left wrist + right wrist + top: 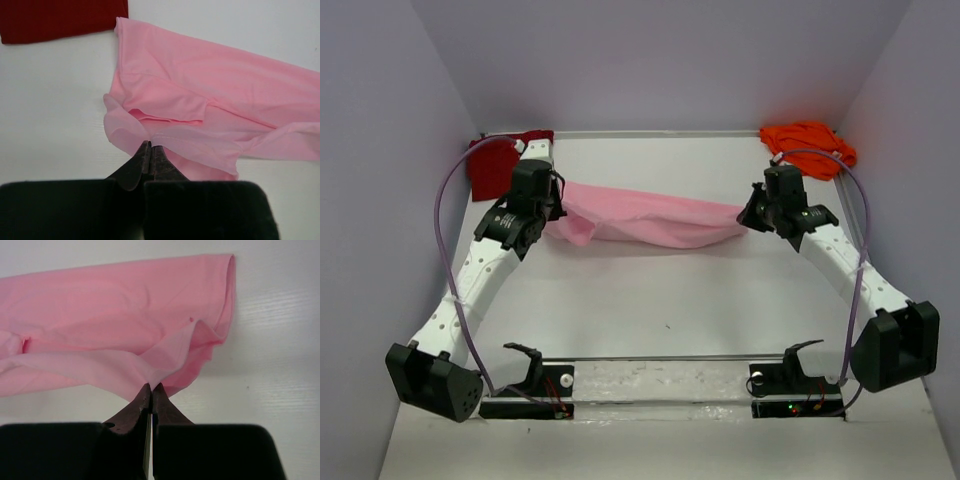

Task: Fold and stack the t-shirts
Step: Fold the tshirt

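The light pink t-shirt [645, 215] stretches as a long band across the middle of the table between both arms. My left gripper [557, 212] is shut on its left end, seen in the left wrist view [150, 145] with the pink cloth [210, 95] spreading away from the tips. My right gripper [748, 214] is shut on its right end, seen in the right wrist view [151, 386] with the pink cloth [115, 330] ahead. The dark red t-shirt [500, 160] lies folded at the back left, also in the left wrist view [60, 20]. The bright orange t-shirt [810, 146] lies bunched at the back right.
White table [640, 300] enclosed by pale walls on the left, back and right. A metal rail with two black stands [660, 385] runs along the near edge between the arm bases. Purple cables loop off each arm.
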`<state>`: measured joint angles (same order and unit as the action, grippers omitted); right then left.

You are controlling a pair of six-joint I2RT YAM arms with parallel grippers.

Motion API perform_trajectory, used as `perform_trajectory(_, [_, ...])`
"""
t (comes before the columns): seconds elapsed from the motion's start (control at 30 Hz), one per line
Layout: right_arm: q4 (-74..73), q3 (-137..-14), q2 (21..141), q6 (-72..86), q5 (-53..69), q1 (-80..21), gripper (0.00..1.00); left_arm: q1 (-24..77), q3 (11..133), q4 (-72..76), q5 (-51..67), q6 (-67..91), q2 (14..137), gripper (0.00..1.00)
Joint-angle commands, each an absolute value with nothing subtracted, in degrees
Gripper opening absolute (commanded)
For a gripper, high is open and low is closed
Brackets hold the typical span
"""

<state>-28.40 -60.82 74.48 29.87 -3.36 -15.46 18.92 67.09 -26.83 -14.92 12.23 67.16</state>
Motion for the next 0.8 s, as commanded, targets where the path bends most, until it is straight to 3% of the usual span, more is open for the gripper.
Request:
perform_trajectory(0.0, [-29.61, -57.23, 67.16, 29.89, 1.30, -16.00, 0.00, 19.16, 65.66, -29.79, -10.29, 13.01, 63.02, 0.00])
perform_trajectory(0.33, [-36.29, -48.00, 52.57, 32.70, 9.49, -16.00, 0.00, 19.16, 60.91, -28.65, -7.82, 13.09, 61.70, 0.00])
perform_trajectory(0.77, [-35.51, -52.64, 58.44, 32.43, 1.50, -16.00, 0.00, 19.07, 62.04, -24.96, -12.30, 13.80, 69.06, 0.00])
